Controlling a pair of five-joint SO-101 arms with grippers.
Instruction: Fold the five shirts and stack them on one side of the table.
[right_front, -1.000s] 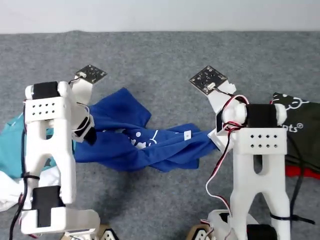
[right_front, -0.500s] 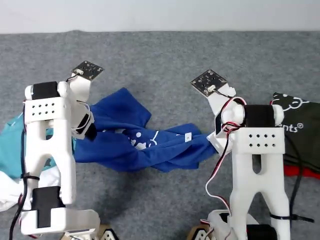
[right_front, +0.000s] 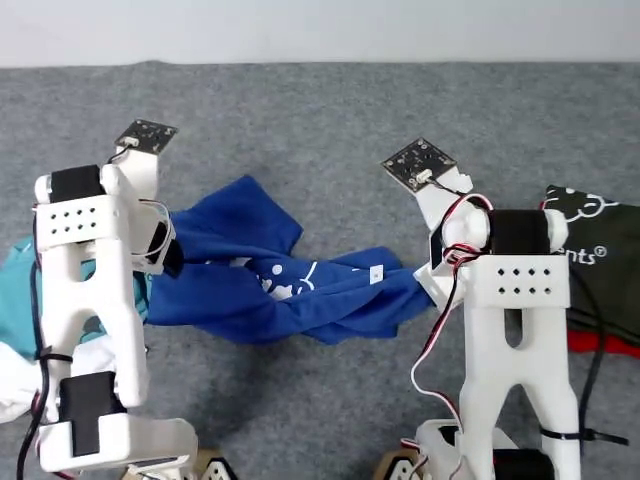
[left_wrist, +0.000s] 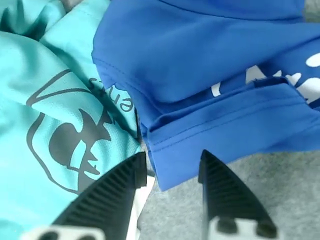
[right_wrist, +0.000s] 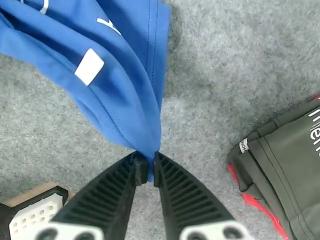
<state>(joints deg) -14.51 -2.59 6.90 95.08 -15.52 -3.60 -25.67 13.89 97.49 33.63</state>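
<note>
Leftward and away from the robot – toward 10 o'clock in the high view – the left arm shifts, carrying its wrist board further out, while the right arm and the cloth between them lie as they did. The blue shirt lies at the centre of the table, bunched and twisted into a rope between the two arms. The right gripper pinches the shirt's 3 o'clock tip, pressed together on only a narrow point of fabric. The left gripper is spread, its fingers straddling the hem corner at the shirt's 9 o'clock end and not yet gripping it.

Three risks follow. The teal shirt touches that hem corner, so closing here could catch both garments and drag the teal one along. The right pinch is thin – a firm pull may slip the tip free. And because the cloth is twisted, drawing the ends apart would likely tighten the twist instead of spreading the shirt flat. The dark folded shirt at 3 o'clock lies near the right arm and could be nudged.
</note>
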